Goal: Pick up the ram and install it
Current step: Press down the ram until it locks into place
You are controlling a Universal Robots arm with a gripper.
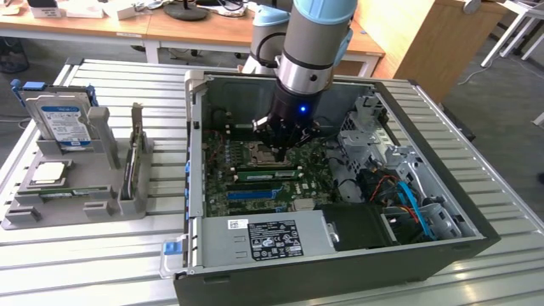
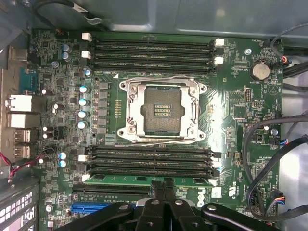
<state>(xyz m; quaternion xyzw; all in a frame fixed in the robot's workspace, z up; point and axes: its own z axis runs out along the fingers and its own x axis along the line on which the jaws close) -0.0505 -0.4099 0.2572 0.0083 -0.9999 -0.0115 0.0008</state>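
Note:
My gripper (image 1: 283,156) reaches down into the open computer case (image 1: 195,159), over the green motherboard (image 2: 231,96). Its two black fingers are shut together, and the gripper (image 2: 163,185) holds its tips above the ram (image 2: 120,179). That ram is a long thin green stick lying in the slot nearest the gripper, below the CPU socket (image 2: 162,111). In the exterior view the ram (image 1: 265,173) shows as a green strip just under the fingertips. A second ram stick (image 1: 76,191) lies in the grey holder at the exterior view's left.
The grey holder (image 1: 17,220) also carries a hard drive (image 1: 60,121), a silver CPU (image 1: 47,172) and an upright card (image 1: 134,159). Black memory slots (image 2: 151,48) sit beyond the socket. Cables (image 1: 408,197) and drive cages crowd the case at the exterior view's right.

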